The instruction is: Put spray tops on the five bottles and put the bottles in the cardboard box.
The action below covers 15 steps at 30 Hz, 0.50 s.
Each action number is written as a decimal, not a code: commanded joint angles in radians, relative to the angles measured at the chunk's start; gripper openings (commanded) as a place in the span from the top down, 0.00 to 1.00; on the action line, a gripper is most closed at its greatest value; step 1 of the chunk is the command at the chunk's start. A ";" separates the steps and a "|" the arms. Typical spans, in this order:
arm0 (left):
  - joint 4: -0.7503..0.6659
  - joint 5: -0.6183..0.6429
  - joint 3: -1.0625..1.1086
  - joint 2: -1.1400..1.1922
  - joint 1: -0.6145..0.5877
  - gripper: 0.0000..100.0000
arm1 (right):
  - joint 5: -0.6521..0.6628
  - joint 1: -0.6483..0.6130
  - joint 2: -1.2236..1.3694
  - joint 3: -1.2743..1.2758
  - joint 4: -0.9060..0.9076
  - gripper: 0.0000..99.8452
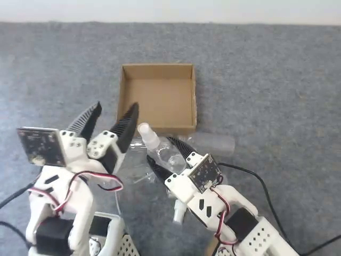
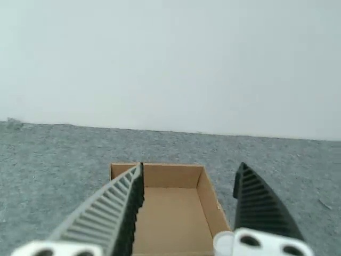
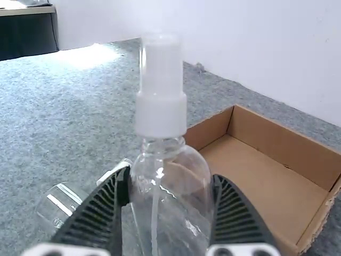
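Right gripper [image 3: 170, 180] clenched on clear spray-topped bottle [image 3: 166, 160]; left gripper [image 2: 191, 169] spread wide, empty, near cardboard box [image 2: 209, 198].

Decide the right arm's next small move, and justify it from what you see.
Probably carry the bottle forward over the cardboard box and lower it in: the right gripper is shut on it, its spray top is already on, and the box lies open just beyond.
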 commanded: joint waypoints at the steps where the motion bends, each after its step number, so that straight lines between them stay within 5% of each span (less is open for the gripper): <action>1: -0.038 0.043 -0.007 -0.006 -0.051 0.75 | 0.017 -0.002 0.018 -0.008 -0.013 0.96; 15: -0.135 -0.017 0.249 -0.006 -0.075 0.75 | 0.017 -0.002 0.018 -0.008 -0.019 0.96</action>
